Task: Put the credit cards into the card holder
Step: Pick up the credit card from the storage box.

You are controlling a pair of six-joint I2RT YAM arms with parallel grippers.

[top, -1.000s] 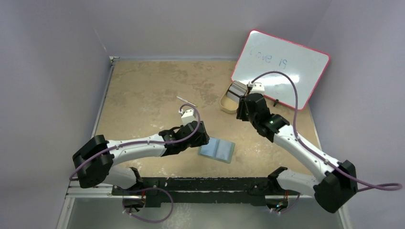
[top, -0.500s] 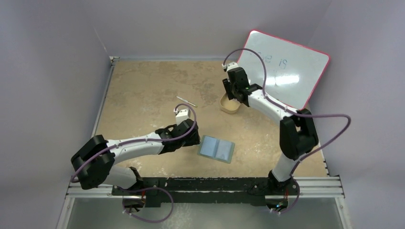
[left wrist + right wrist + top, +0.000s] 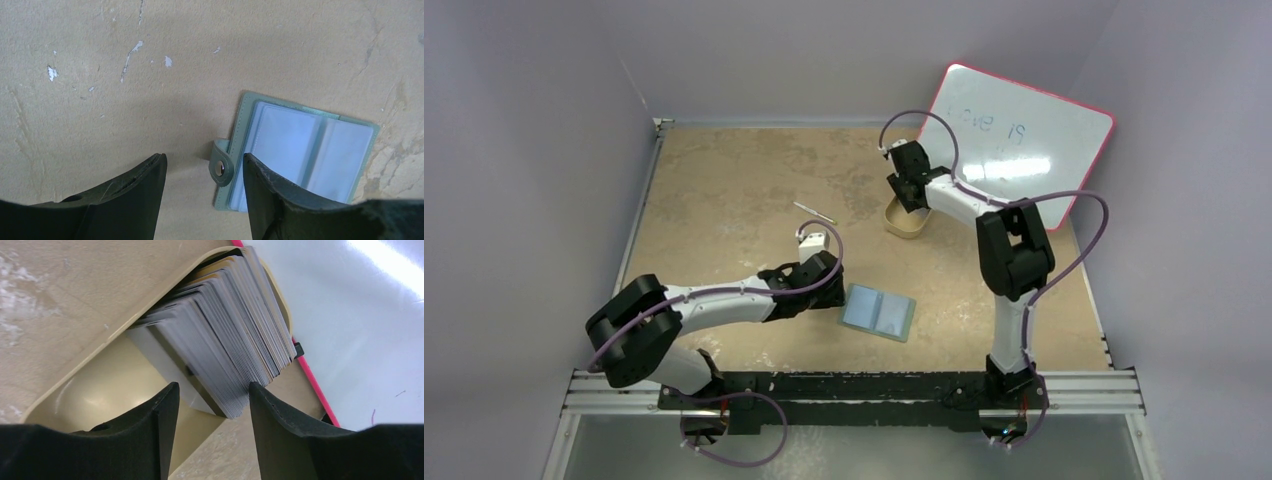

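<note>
**Materials/shapes**
- Table (image 3: 75, 115): matte beige top, mottled, w/ small white chips.
- Tray (image 3: 95, 365): smooth beige plastic, oval, rounded rim; sits at the foot of the whiteboard (image 3: 360, 320), which is glossy white w/ a pink edge.

**Task items**
- Credit cards (image 3: 230, 345): thin rigid rectangles, grey-white w/ some tan edges. They stand packed on edge as one leaning stack inside the tray.
- Card holder (image 3: 300, 150): lies open and flat on the table, near centre-front. Grey-green stitched cover; pale blue translucent pockets face up. Snap tab (image 3: 220, 163) sticks out on one side.

**Grippers**
- Left gripper (image 3: 204, 159): jaws spread, nothing between them; just beside the tab.
- Right gripper (image 3: 212, 387): jaws spread, over the stack's lower end. Contact w/ cards: cannot tell.
</note>
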